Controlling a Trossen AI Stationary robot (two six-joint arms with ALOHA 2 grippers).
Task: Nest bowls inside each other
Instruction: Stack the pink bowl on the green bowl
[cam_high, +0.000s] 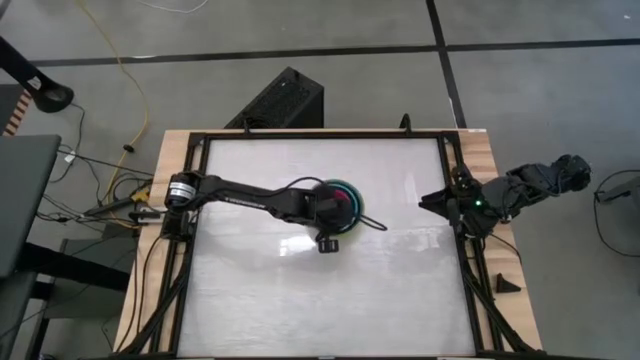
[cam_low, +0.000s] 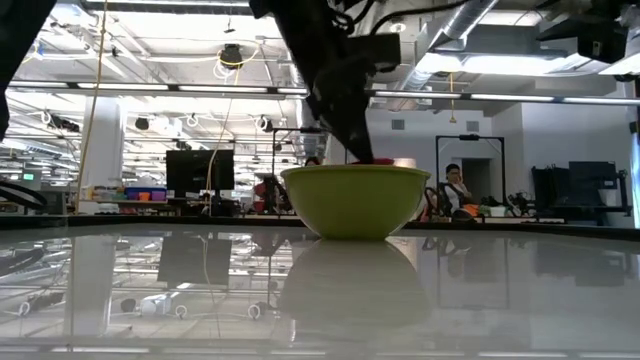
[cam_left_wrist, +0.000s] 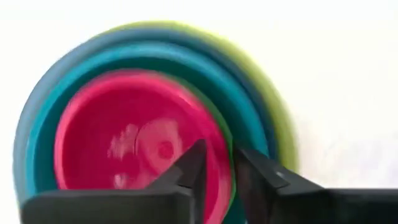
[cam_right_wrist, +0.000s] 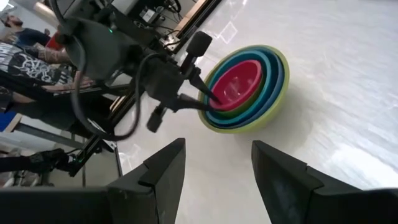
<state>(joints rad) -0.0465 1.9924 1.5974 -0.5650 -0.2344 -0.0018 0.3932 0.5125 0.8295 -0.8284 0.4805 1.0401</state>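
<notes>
The bowls stand nested near the table's middle. The olive-green bowl (cam_low: 355, 200) is outermost and rests on its base. Inside it sit a teal bowl (cam_left_wrist: 28, 124), a light blue one (cam_right_wrist: 264, 74), a bright green one (cam_right_wrist: 231, 112) and the pink bowl (cam_left_wrist: 124, 143) innermost. My left gripper (cam_left_wrist: 229, 165) slants down onto the stack with a narrow gap between its fingers, and the pink bowl's rim lies in that gap. My right gripper (cam_right_wrist: 217, 162) hangs open over the table's right edge (cam_high: 432, 200) with nothing between its fingers. My left gripper has one finger (cam_left_wrist: 194, 167) inside the pink bowl and the other (cam_left_wrist: 261, 177) outside its rim (cam_left_wrist: 227, 155), coming slanting down from the table's left. I cannot tell whether the fingers touch the rim. The pink bowl sits upright in the stack.
A black frame rail (cam_high: 462, 240) borders the tabletop. A small black wedge (cam_high: 507, 283) lies on the wooden strip at the right. Bare tabletop (cam_high: 300, 300) lies all around the stack. People show in the room beyond (cam_low: 460, 185).
</notes>
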